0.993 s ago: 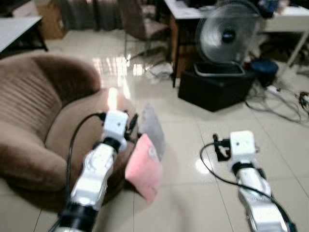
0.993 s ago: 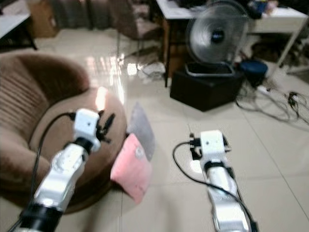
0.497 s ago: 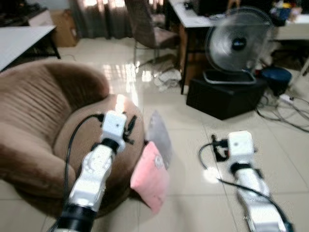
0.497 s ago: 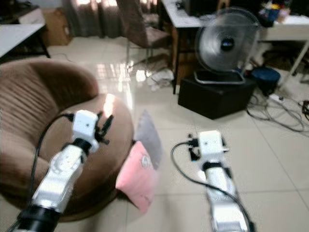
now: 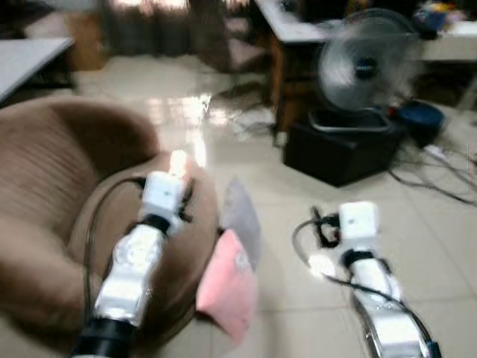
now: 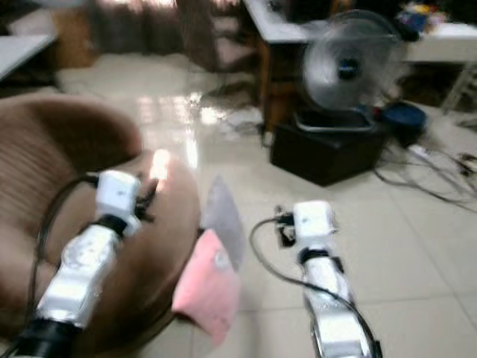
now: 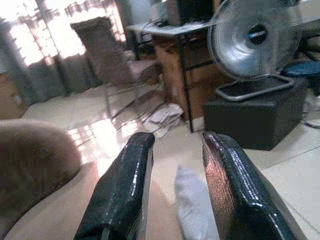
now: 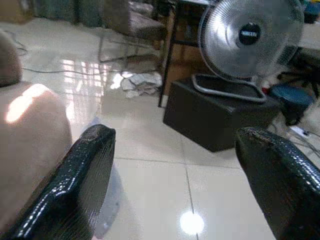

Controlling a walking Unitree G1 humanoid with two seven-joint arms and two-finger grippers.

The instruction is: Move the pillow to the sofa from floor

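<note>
A pink pillow (image 5: pixel 227 287) stands on the tiled floor, leaning against the front of the round brown sofa (image 5: pixel 59 179). A grey cushion (image 5: pixel 238 212) stands just behind it. My left gripper (image 5: pixel 186 198) hovers over the sofa's seat edge, up and to the left of the pillow. It is open and holds nothing; in the left wrist view its fingers (image 7: pixel 122 190) frame the grey cushion (image 7: pixel 192 212). My right gripper (image 5: pixel 323 227) hangs over bare floor to the right of the pillow. It is wide open and empty, with fingers (image 8: pixel 80 185) far apart.
A standing fan (image 5: pixel 365 71) sits on a black box (image 5: pixel 339 149) ahead to the right, with cables (image 5: pixel 440 186) trailing across the floor. Behind are a desk (image 5: pixel 298 22), a chair (image 5: pixel 238 45) and crumpled cloth (image 5: pixel 250 119). A white table (image 5: pixel 30 56) stands at far left.
The head view has shifted a little and grown blurrier. Both arms keep nearly the same pose, and the pillow still leans against the sofa.
</note>
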